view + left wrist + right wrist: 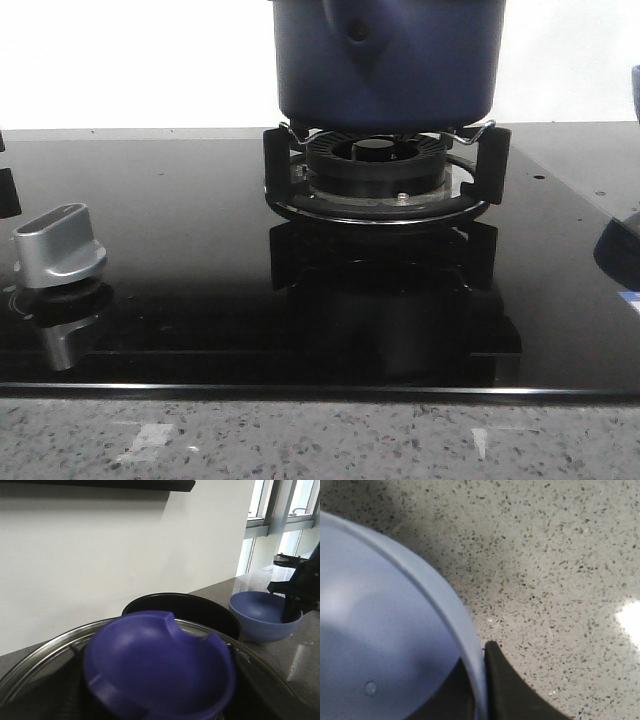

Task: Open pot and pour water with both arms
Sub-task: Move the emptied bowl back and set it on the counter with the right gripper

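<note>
We see the pot [388,62] sitting on the burner [378,168] of the black stove [180,260]. Our left jaws grasp the lid [159,666] by its purple knob, just beside the pot. Our right jaws clamp the bowl [380,645] rim over the speckled tabletop [555,570].

The pot [388,60] on the burner grate [385,170] blocks the hob's middle, a silver knob [60,243] stands at the left, and black glass [190,200] lies open between them, while a blue bowl [265,614] occupies the counter at the far right.
</note>
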